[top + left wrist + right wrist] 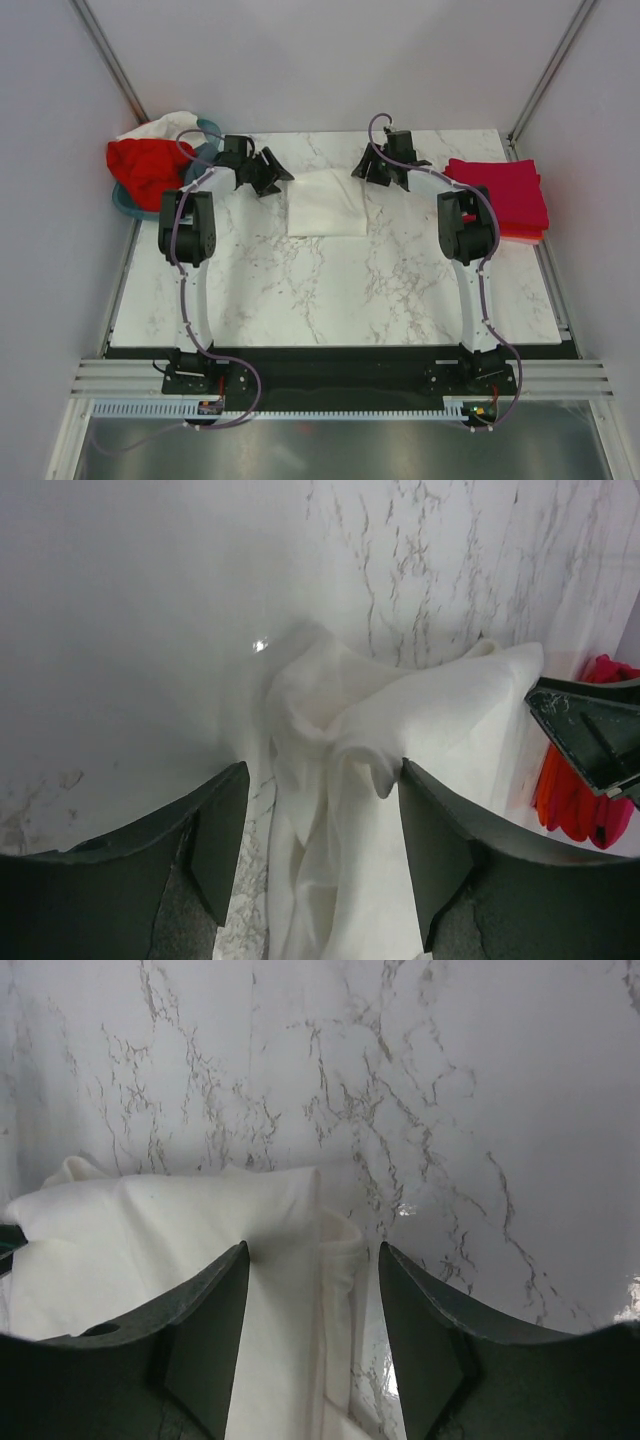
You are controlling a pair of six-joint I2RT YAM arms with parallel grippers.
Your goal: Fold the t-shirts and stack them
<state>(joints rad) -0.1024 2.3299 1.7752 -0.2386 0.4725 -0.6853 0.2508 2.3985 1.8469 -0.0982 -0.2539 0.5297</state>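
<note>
One white t-shirt (327, 204) lies folded into a rough rectangle on the far half of the marble table (330, 290), about midway between the two arms. In the top view its surface looks flat. The left wrist view shows its left side (400, 740) bunched into soft wrinkles, and in the right wrist view its right side (170, 1240) is smoother, with a doubled edge.

The left gripper (268, 178) hangs just beside the shirt's far left corner. Its jaws stand wide apart, and between them (322, 770) only the cloth lying below can be seen (nothing is pinched). The right gripper (383, 172) is just beside the far right corner. Its jaws (314, 1250) are also spread and hold nothing, and the shirt's edge lies under them.

Farther out, at the right edge of the table, there is a stack of folded shirts (505, 195). It is crimson-pink on top, with an orange edge showing at the bottom. The same stack appears behind the right gripper in the left wrist view (575, 800).

At the far left corner a teal basket (125, 203) sits against the table's edge. It holds a crumpled red shirt (145, 165), with some white cloth (160, 125) behind it. Whether that cloth is a shirt I cannot tell.
</note>
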